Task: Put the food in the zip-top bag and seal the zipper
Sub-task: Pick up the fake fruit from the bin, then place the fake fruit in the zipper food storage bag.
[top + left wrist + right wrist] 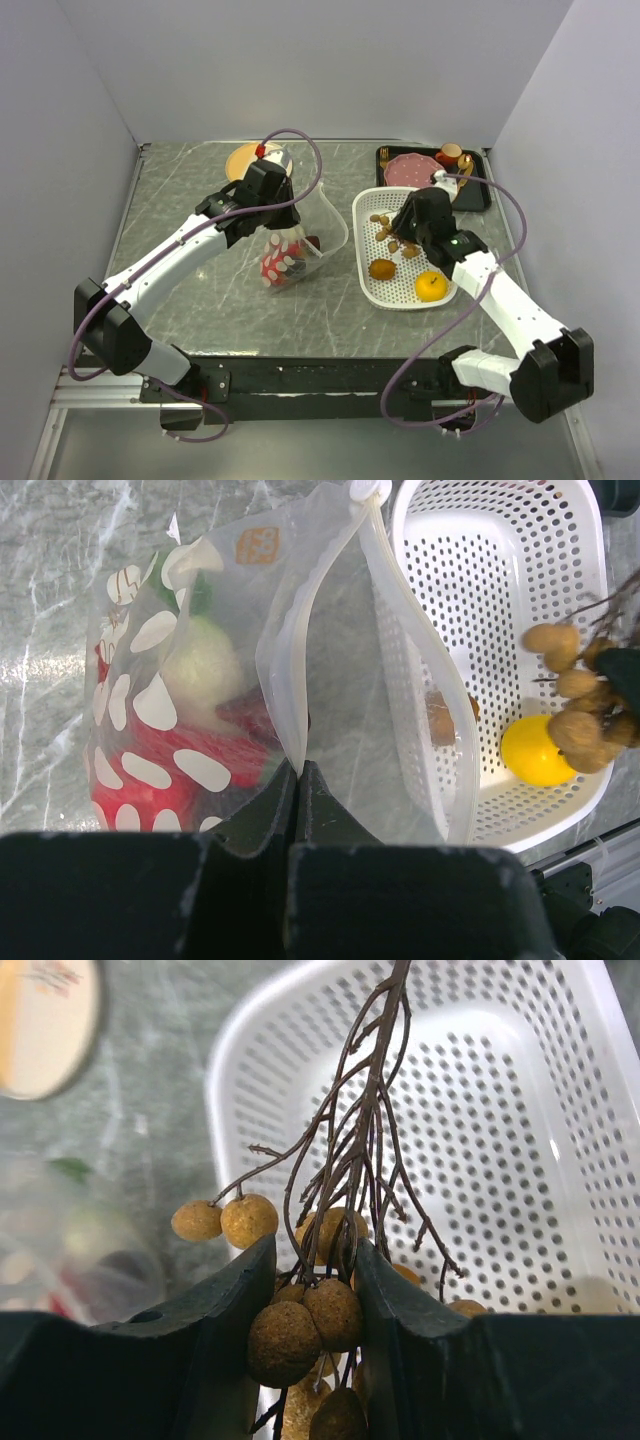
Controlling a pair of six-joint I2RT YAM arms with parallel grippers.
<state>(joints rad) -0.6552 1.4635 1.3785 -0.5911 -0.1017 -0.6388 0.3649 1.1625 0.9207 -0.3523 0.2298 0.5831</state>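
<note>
**Bag pinched open beside basket; nuts held over basket**

The left hand [300, 772] is pressed together on a fold of the zip-top bag [335, 670], a clear, floppy film printed with white dots. The bag's mouth faces right, and the zipper [378, 540], a narrow white strip, curves just beside the basket [520, 540]. Through the film show the red pieces [150, 770] and a rounded white-and-green vegetable [200, 665].

The right hand [312, 1260] pinches the nut cluster [300, 1330], rough round brown nuts on thin dark twigs, above the basket. The basket is hard white plastic with perforations and rounded corners. In it lie a smooth yellow fruit [537, 750] and a brown oval [382, 268].

The grey marbled surface [200, 300] lies bare left of the bag and in front of it. Walls [60, 150] close in the left, back and right sides. A black tray [480, 195] sits behind the basket at the far right corner.
</note>
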